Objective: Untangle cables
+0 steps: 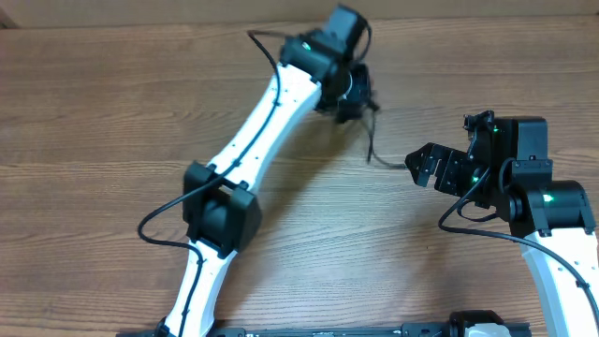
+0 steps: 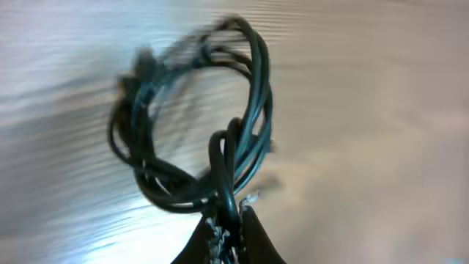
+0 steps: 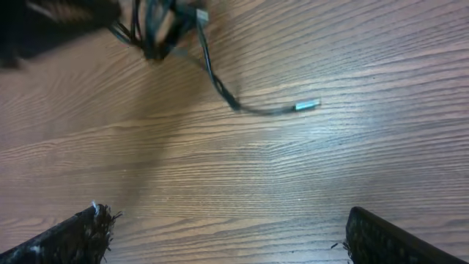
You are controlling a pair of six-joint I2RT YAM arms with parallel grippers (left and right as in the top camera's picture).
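**Q.** How do the jaws stand, and where are the cables?

**A.** The left jaws are pressed together on several strands at the bottom of the coil (image 2: 198, 125), a bundle of thin black cables looped over one another. The left wrist view is blurred, but the coil hangs above the tabletop (image 1: 112, 103). The right jaws are spread wide and hold nothing. One tail (image 3: 220, 88) runs out of the bundle over the wood and ends in a silver plug tip (image 3: 308, 105). That tip lies ahead of the right jaws, near them but not touching.

**Q.** What could go wrong from here?

**A.** There are three risks, as I judge them.
- **Tightening:** the left jaws pinch many strands at once. Pulling the tail away from so broad a grip may tighten the loops instead of freeing them.
- **Slipping:** the cord is thin and the plug is small and smooth. If the right jaws close on the tip alone, it may slip out, or they may close on bare wood beside it.
- **Dragging:** the tail is short and slack. If the left arm (image 1: 271, 112) lifts or swings, it may drag the plug out from between the right jaws before they close.
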